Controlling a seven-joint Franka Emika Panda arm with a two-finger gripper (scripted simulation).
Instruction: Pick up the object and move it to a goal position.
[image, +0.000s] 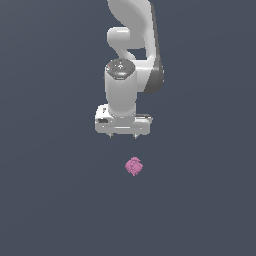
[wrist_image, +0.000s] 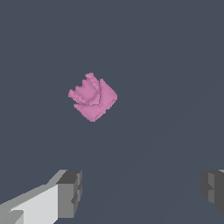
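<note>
White Panda arm w/ white two-finger gripper (image: 123, 136) points straight down over a plain dark grey-blue surface (image: 50, 200). Small pink lumpy blob (image: 134, 166) w/ bumpy surface lies on that surface, below the gripper in the exterior view & slightly toward the exterior view's right; clear gap btwn them, no contact. Wrist view: grey finger pads (wrist_image: 70, 192) spread wide apart, nothing held; jaws open. Pink blob (wrist_image: 92, 97) sits beyond the pads, not btwn them.
</note>
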